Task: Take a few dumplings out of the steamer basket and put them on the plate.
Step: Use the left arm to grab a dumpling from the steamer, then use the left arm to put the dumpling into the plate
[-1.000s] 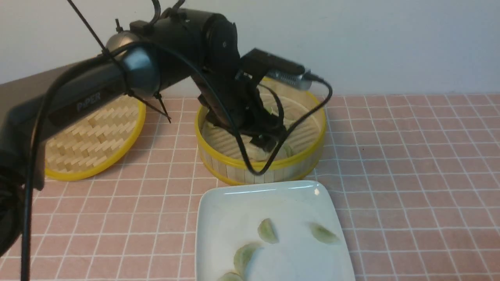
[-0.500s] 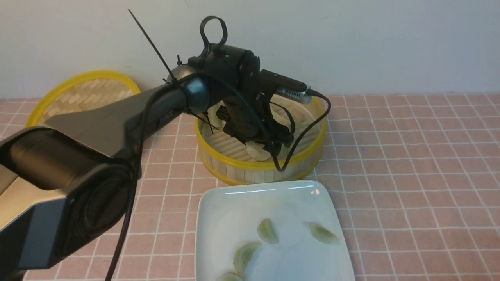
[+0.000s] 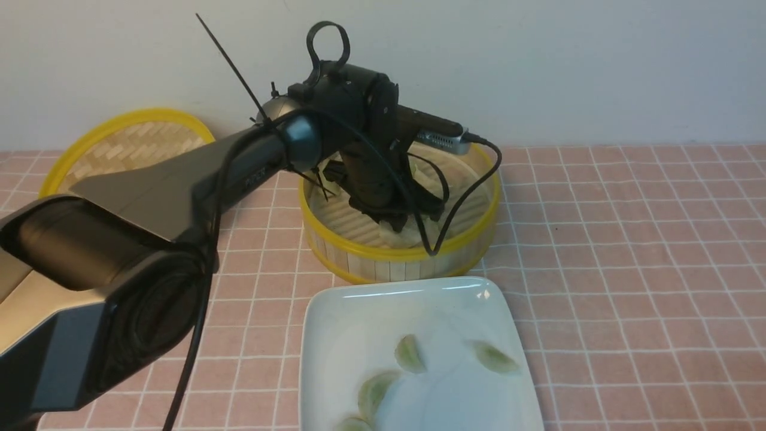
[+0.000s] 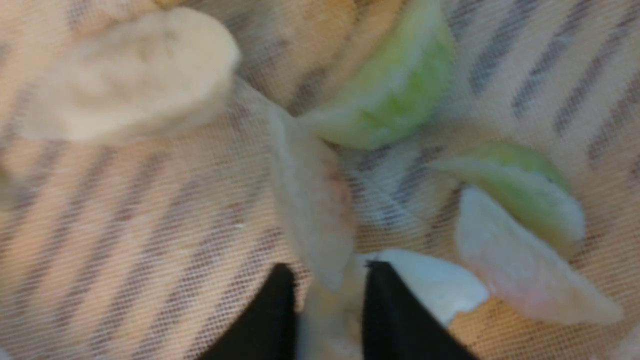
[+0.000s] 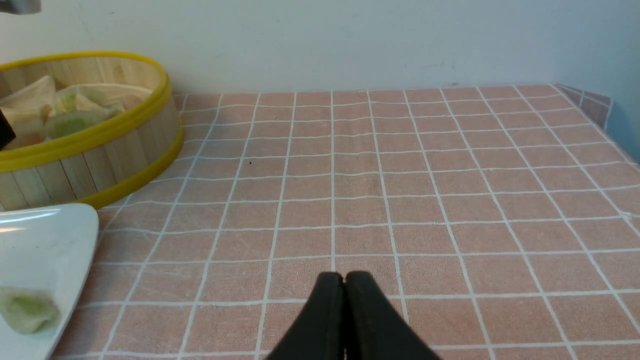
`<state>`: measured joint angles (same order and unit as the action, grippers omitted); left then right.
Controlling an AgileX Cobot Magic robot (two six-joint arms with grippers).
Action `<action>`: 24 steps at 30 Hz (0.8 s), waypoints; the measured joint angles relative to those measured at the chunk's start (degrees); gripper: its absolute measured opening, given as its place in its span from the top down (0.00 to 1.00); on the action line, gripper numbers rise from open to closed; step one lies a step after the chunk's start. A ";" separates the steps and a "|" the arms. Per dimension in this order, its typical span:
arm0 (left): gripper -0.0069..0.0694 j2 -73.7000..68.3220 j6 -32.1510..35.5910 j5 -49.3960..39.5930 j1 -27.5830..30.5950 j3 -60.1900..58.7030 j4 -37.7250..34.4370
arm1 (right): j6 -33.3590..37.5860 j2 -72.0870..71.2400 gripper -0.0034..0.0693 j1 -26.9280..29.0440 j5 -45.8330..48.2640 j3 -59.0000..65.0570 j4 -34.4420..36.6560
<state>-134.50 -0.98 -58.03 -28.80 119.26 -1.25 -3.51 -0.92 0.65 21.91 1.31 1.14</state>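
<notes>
**Left gripper closes on a whitish dumpling in the steamer basket**

The left gripper (image 4: pixel 327 297) was spread wide a moment ago. It is low inside the steamer basket (image 3: pixel 395 260), near its middle, and has drawn its fingers in on the end of a whitish dumpling (image 4: pixel 310 200). The dumpling is now pinched between them and still lies on the liner (image 4: pixel 150 225) among the others. The green dumplings (image 3: pixel 410 354) on the near half of the plate (image 3: pixel 335 311) have not moved. The right gripper (image 5: pixel 344 282) hangs over the checked tablecloth (image 5: pixel 400 175), well clear of the basket, fingers pressed together. The grasp looks made but nothing is lifted yet, and the carry must clear the basket's front rim to reach the plate just beside it.
</notes>
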 joint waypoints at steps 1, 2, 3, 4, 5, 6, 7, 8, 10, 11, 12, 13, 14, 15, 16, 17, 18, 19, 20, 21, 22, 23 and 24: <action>0.82 0.00 0.00 -0.55 0.00 0.70 0.00 | 0.00 0.00 0.97 0.00 0.00 0.00 0.00; 0.84 -0.13 0.00 -1.69 0.00 1.79 0.00 | 0.00 0.00 0.97 0.00 0.00 0.00 0.00; 0.86 -0.38 0.00 -3.46 -0.06 3.16 -0.06 | 0.00 0.00 0.97 0.00 0.00 0.00 0.00; 0.87 -0.39 0.00 -3.78 -0.11 3.76 -0.06 | 0.00 0.00 0.97 0.00 0.00 0.00 0.00; 0.89 -0.78 0.00 -6.62 -0.11 6.22 0.22 | 0.00 0.00 0.97 0.00 0.00 0.00 0.00; 0.89 -0.94 0.00 -8.27 -0.11 7.76 0.66 | 0.00 0.00 0.97 0.00 0.00 0.00 0.00; 0.90 -1.05 0.00 -9.78 -0.11 9.26 1.25 | 0.00 0.00 0.97 0.00 0.00 0.00 0.00; 0.90 -1.05 0.17 -11.25 -0.06 10.70 1.25 | 0.00 0.00 0.97 0.00 0.00 0.00 0.00; 0.90 -1.05 0.28 -12.20 0.01 12.89 1.25 | 0.00 0.00 0.97 0.00 0.00 0.00 0.00; 0.90 -1.05 0.40 -12.31 0.01 13.81 1.25 | 0.00 0.00 0.97 0.00 0.00 0.00 0.00; 0.90 -1.05 0.49 -12.32 0.01 14.41 1.25 | 0.00 0.00 0.97 0.00 0.00 0.00 0.00; 0.90 -1.05 0.54 -12.38 0.01 15.50 1.56 | 0.00 0.00 0.97 0.00 0.00 0.00 0.00; 0.90 -1.05 0.60 -12.44 0.01 15.88 1.63 | 0.00 0.00 0.97 0.00 0.00 0.00 0.00; 0.90 -1.05 0.64 -12.72 0.01 16.81 1.63 | 0.00 0.00 0.97 0.00 0.00 0.00 0.00; 0.90 -1.05 0.98 -12.71 0.01 17.28 1.63 | 0.00 0.00 0.97 0.00 0.00 0.00 0.00; 0.90 -1.05 0.98 -12.78 0.01 17.74 1.63 | 0.00 0.00 0.97 0.00 0.00 0.00 0.00; 0.90 -0.97 0.98 -12.84 0.01 17.96 1.63 | 0.00 0.00 0.97 0.00 0.00 0.00 0.00; 0.90 -0.66 0.98 -12.86 0.01 18.02 1.63 | 0.00 0.00 0.97 0.00 0.00 0.00 0.00; 0.90 -0.34 0.98 -13.08 0.01 18.02 1.63 | 0.00 0.00 0.97 0.00 0.00 0.00 0.00; 0.90 0.12 0.98 -13.15 0.01 18.02 1.63 | 0.00 0.00 0.97 0.00 0.00 0.00 0.00; 0.90 0.93 0.98 -13.44 0.01 17.85 1.25 | 0.00 0.00 0.97 0.00 0.00 0.00 0.00; 0.90 1.99 0.98 -13.45 0.01 17.40 1.25 | 0.00 0.00 0.97 0.00 0.00 0.00 0.00; 0.90 2.80 0.98 -13.45 0.01 16.91 1.25 | 0.00 0.00 0.97 0.00 0.00 0.00 0.00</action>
<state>-131.69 0.00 -71.48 -28.79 136.17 0.00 -3.51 -0.92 0.65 21.91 1.31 1.14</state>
